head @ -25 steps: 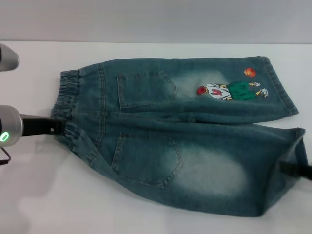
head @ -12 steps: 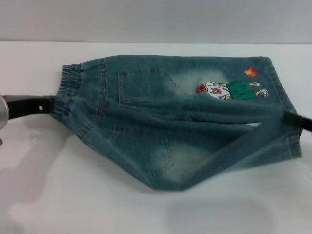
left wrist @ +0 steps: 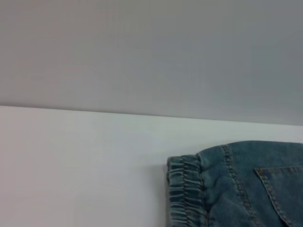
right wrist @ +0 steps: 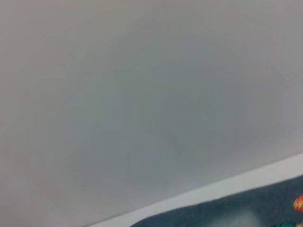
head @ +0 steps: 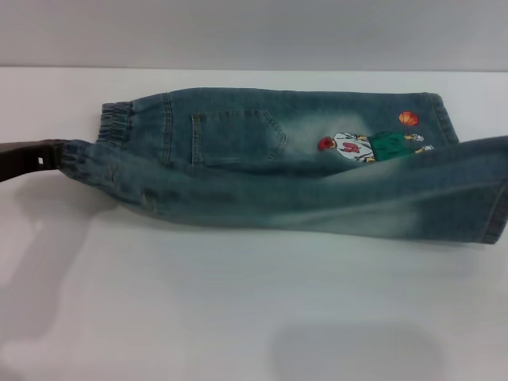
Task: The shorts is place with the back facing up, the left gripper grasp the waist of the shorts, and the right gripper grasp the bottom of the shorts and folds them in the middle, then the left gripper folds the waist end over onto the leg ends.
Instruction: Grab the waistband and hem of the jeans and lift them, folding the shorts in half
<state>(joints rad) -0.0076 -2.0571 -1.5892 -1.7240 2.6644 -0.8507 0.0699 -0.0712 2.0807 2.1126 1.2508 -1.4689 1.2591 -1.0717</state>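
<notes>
Shorts (head: 278,163) lie stretched across the white table (head: 238,317) in the head view, along its far edge, with the near half lifted and drawn over the far half. One back pocket (head: 238,136), the cartoon figure (head: 353,148) and the orange ball (head: 409,118) show above the raised fold. At the table's left side the left gripper (head: 48,157), a dark claw, is closed on the waist of the shorts (head: 87,155), holding the near part of the ruffled band off the surface. At the right side the bottom of the shorts (head: 488,190) hangs raised over the far leg; the right gripper itself lies outside the picture, so I cannot tell how its fingers stand. From the left wrist view, the far part of the puckered waistband (left wrist: 184,189) rests flat on the table (left wrist: 80,165), with a pocket corner (left wrist: 281,189) beside it. From the right wrist view, a strip of denim (right wrist: 227,213) and the ball print (right wrist: 298,203) sit at the table's far edge (right wrist: 236,182) below a grey wall (right wrist: 142,94).
</notes>
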